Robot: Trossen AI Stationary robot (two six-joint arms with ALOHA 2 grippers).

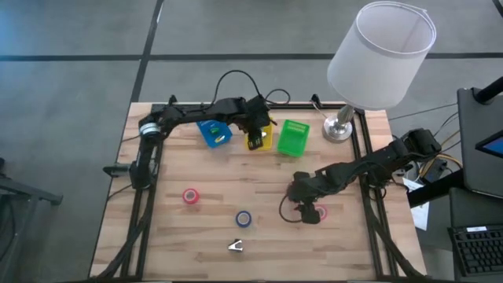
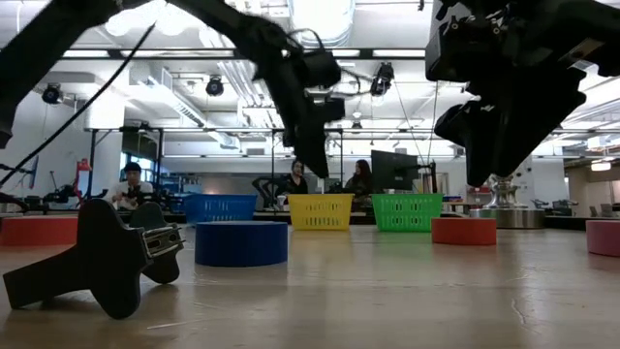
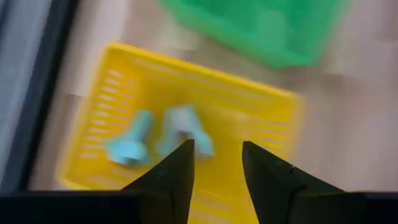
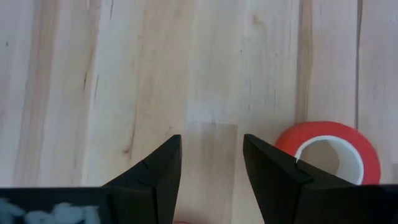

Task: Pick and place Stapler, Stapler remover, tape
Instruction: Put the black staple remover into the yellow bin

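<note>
The left gripper is seen in the upper middle of the high view, held over the yellow bin, with its fingers parted and nothing between them. In the left wrist view, two pale blue objects, too blurred to identify, lie inside the yellow bin, and the green bin stands just beyond it. A blue bin sits left of the yellow one.

The right gripper is placed low and right of centre, its fingers spread and empty above bare wood, just beside a red tape roll.

Another red tape roll lies at lower left, a blue tape roll near bottom centre, and a small dark and silver object below it. A white-shaded lamp stands at upper right.
</note>
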